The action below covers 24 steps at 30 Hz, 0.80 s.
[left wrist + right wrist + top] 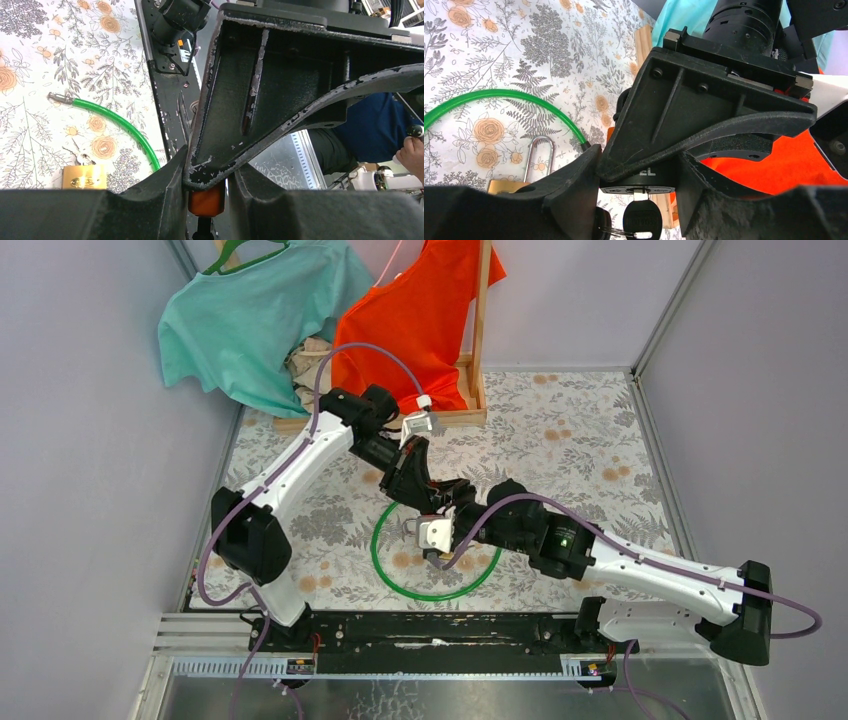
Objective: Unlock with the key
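Observation:
A black lock cylinder (639,176) with an orange end (206,200) hangs between both grippers above the floral table (580,440). A separate green cable (385,560) loops on the table. A black-headed key (641,220) sits in the cylinder's keyhole, with a second key on its ring beside it. My left gripper (432,502) is shut on the orange end. My right gripper (639,160) comes from the other side, its fingers (574,180) pressed against both sides of the black cylinder above the key. Each gripper's finger overlaps the other's jaws.
A brass padlock (509,186) with a steel shackle lies on the table beside the cable's end (60,98). A teal shirt (250,320) and an orange shirt (420,310) hang on a wooden rack (470,415) at the back. Grey walls close both sides.

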Each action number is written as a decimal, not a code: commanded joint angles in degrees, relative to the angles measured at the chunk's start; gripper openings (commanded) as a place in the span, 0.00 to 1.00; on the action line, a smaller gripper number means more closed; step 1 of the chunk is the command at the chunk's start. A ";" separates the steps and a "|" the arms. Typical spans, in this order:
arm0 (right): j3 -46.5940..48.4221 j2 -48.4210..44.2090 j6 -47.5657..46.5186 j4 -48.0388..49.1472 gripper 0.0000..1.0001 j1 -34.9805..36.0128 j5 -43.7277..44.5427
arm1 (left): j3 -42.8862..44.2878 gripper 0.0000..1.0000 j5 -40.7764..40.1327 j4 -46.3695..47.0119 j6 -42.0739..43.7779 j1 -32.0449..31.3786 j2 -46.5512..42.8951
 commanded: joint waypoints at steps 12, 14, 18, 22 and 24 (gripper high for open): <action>-1.49 -5.08 3.36 5.65 0.00 0.78 7.39 | 1.22 0.53 -10.21 -1.39 0.87 2.35 -6.08; -1.58 -5.72 4.50 4.36 0.00 0.82 7.03 | 0.52 0.52 -12.58 -1.39 2.32 2.66 -6.81; -1.65 -6.34 7.28 3.22 0.00 0.79 6.50 | -0.48 0.48 -14.91 -1.39 5.85 2.68 -8.36; -0.48 -5.60 10.24 2.42 0.00 0.77 4.53 | 0.31 0.47 -12.93 -1.30 7.47 2.63 -7.84; 0.18 -5.20 12.54 2.27 0.00 0.84 3.67 | 1.43 0.45 -12.25 -1.39 7.48 2.68 -6.82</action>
